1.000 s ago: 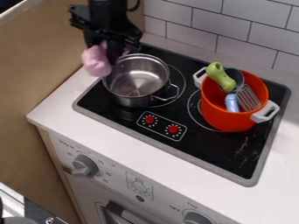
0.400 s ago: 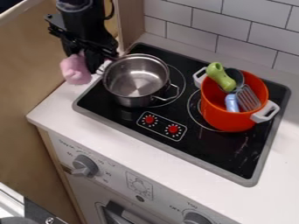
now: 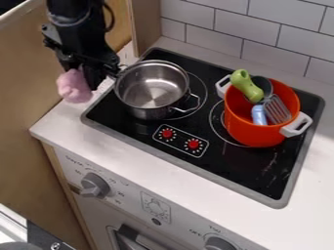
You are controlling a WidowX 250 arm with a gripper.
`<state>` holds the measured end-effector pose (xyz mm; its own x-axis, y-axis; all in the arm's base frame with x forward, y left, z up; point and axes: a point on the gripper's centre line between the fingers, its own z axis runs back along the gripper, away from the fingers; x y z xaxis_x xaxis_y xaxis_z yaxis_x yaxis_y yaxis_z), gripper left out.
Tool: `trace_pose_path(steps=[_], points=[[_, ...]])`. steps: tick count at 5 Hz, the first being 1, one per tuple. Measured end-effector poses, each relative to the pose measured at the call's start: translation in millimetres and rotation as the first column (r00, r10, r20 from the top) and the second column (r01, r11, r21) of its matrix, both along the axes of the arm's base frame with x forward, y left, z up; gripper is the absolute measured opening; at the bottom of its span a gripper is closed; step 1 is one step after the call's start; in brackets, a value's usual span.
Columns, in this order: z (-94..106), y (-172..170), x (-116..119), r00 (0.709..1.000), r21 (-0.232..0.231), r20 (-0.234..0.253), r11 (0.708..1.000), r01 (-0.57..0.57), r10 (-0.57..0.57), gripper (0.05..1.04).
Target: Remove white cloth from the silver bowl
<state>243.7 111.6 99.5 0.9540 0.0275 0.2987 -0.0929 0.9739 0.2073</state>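
Gripper: The black gripper (image 3: pixel 83 77) is hanging at the upper left of the camera view, over the tabletop's (image 3: pixel 51 125) left edge, beside the silver pot.
Fingers: They are pinching the pink cloth, which is bulging out on the side away from the pot.
Cloth: The bunched pink cloth (image 3: pixel 73 88) is hanging outside the silver pot (image 3: pixel 152 90), near the tabletop's left edge and above its left corner.
Cloth's long axis: It is running roughly up and down in the view, the rounded lower end pointing toward the tabletop's front edge.
Silver pot: It is standing upright on the black cooktop (image 3: pixel 147 139), on the part nearest the tabletop's left edge, one looped handle (image 3: pixel 189 104) pointing to the view's lower right.
Orange pot: The orange pot (image 3: pixel 251 131) is standing on the cooktop to the right of the silver one, its white handles lying at upper left and lower right.
Utensils: A green handle (image 3: pixel 246 86), a blue handle (image 3: pixel 259 114) and a slotted gray head (image 3: pixel 278 110) are resting in the orange pot, the green handle slanting to the upper left.
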Motion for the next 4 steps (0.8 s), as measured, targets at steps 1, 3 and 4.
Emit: trace_pose_path(steps=[1,3,4], points=[[-5.5,1.6,-4.0,1.000,-0.010,0.005,1.000,-0.001,0.001,0.354],[-14.6,3.0,-7.2,0.999,-0.001,0.029,1.000,0.023,-0.023,0.418],[-14.7,4.8,-7.9,0.999,-0.007,0.032,0.999,0.031,-0.031,0.721]])
